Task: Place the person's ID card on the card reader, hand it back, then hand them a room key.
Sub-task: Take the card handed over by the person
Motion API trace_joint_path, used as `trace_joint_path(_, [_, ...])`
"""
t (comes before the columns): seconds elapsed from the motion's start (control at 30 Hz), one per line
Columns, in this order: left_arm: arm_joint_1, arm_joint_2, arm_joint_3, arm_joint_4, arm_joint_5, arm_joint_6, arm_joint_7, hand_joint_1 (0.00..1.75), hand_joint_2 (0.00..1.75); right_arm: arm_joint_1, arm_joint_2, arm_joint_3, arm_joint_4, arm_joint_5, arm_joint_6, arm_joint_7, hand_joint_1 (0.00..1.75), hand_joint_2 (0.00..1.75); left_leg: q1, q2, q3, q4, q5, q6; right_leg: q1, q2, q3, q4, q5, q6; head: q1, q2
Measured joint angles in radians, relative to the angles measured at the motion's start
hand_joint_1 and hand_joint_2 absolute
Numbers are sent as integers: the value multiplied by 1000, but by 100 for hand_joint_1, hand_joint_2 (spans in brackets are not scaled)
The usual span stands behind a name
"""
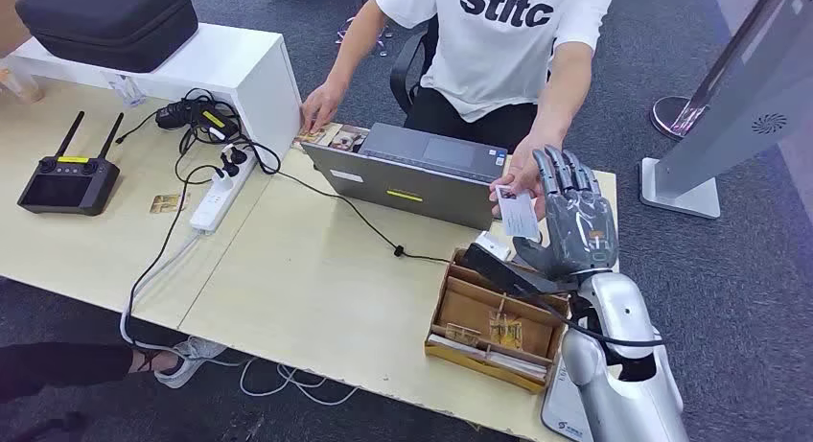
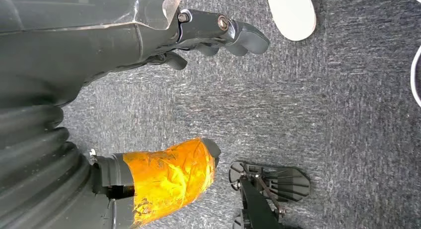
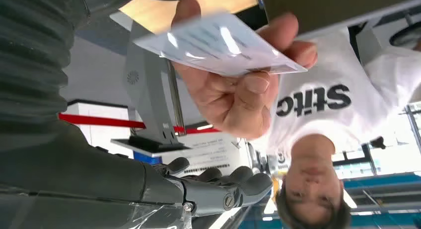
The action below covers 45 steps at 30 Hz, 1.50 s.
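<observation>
Right hand [image 1: 572,221] raised over the desk's far corner, fingers spread, gripping nothing. ID card [image 1: 518,212] pinched in the person's hand [image 1: 522,178], just beside the palm on its inner side, long edge roughly upright. Left hand [image 2: 218,33] hanging by the floor, fingers loosely curled and empty, well away.

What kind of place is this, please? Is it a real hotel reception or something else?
Probably a mock reception desk in a lab or office, not a real hotel. A person's hand offers an ID card across a plain table with a laptop, a power strip and a remote controller.
</observation>
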Motion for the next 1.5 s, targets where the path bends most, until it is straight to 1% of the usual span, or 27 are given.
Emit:
trace_joint_path(0.03, [0,0,1,0,-2,0,0,0,175,-2,2,-3,13,2,-3,0,0,175,0,0,0,0,0,0,0,0,0,0,0,0,0,0])
trace_joint_path(0.07, [0,0,2,0,-4,1,0,0,175,-5,4,-5,24,3,-5,-1,30,175,0,0,0,0,0,0,0,0,0,0,0,0,0,0])
trace_joint_path(0.17, [0,0,9,0,-11,3,0,0,175,-20,15,-22,76,11,-14,-3,159,175,0,0,-1,0,0,0,0,1,-1,0,0,0,0,0])
trace_joint_path(0.2, [0,0,12,0,-12,3,0,0,175,-24,18,-26,87,13,-15,-4,173,175,0,0,-1,0,0,0,0,1,-1,0,0,0,0,0])
trace_joint_path(0.7, [0,0,41,0,-37,4,0,0,175,-33,45,-59,129,19,-19,-26,175,175,0,0,-2,0,0,0,0,0,-2,0,0,0,0,0])
trace_joint_path(0.87, [0,-1,63,0,-58,4,-2,0,175,-31,50,-72,111,10,-24,-44,175,175,0,0,-2,0,0,0,0,1,-2,0,0,0,0,0])
trace_joint_path(0.97, [0,-2,79,0,-64,5,-3,0,175,-10,51,-80,69,-31,-38,-74,175,175,0,0,-2,0,0,0,0,0,-3,0,-1,0,0,0])
trace_joint_path(1.03, [0,-4,92,0,-64,6,-3,0,175,24,51,-87,16,-82,-49,-102,175,175,0,0,-2,0,-1,0,0,0,-3,0,-1,0,0,0])
trace_joint_path(1.1, [1,-8,110,0,-62,11,-6,0,175,79,51,-104,-59,-170,-50,-136,175,175,0,0,-2,0,-1,0,0,0,-3,-1,-1,0,0,0])
trace_joint_path(1.23, [9,-17,158,0,-55,21,-11,0,175,245,44,-179,-231,-445,-5,-241,175,175,0,-2,-2,0,-3,0,0,-1,-3,-1,-3,1,0,0])
trace_joint_path(1.3, [14,-22,184,0,-53,23,-12,0,175,329,38,-231,-300,-544,22,-294,175,175,0,-2,-2,0,-4,1,0,-1,-3,-1,-3,2,0,0])
trace_joint_path(1.4, [19,-29,222,-2,-55,24,-15,0,175,431,33,-312,-374,-617,54,-353,175,175,-1,-1,-3,0,-5,1,-1,-1,-3,-1,-4,2,0,0])
trace_joint_path(1.5, [20,-35,249,-5,-57,24,-22,0,175,495,31,-366,-415,-642,73,-364,175,175,-1,-1,-2,0,-6,1,-1,-1,-3,-2,-4,2,0,0])
